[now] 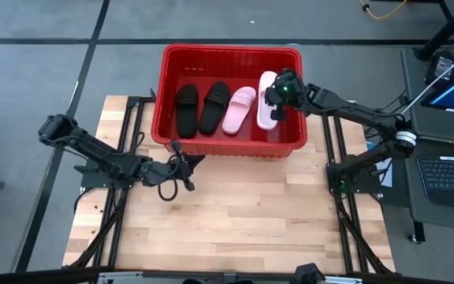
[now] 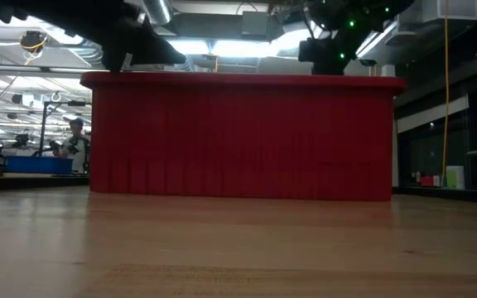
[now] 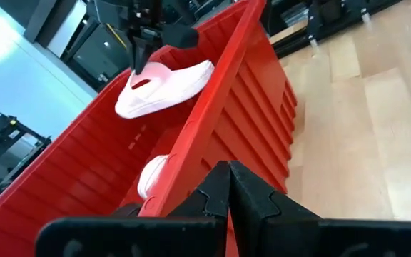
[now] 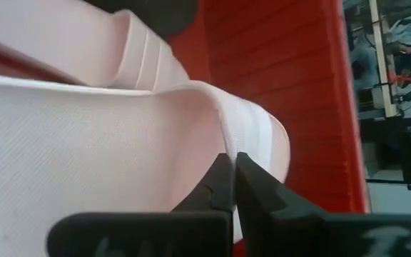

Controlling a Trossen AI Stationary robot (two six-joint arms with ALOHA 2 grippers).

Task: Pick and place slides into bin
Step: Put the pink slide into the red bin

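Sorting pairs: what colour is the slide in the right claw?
White slide, clearest in the high view.

Pale wooden table (image 1: 235, 213), laptop (image 1: 448, 177), yellow cable (image 1: 385, 9), distant person (image 2: 74, 141)

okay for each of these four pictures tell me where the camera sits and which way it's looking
High: overhead, straight down on both arms, bin, four slides.
Low: table height, level at the bin wall; arms above.
Left wrist: on the left arm outside the bin; shut left tool in front.
Right wrist: inside the bin; right tool pinching the white slide.
Shared: left wrist also sees that slide.
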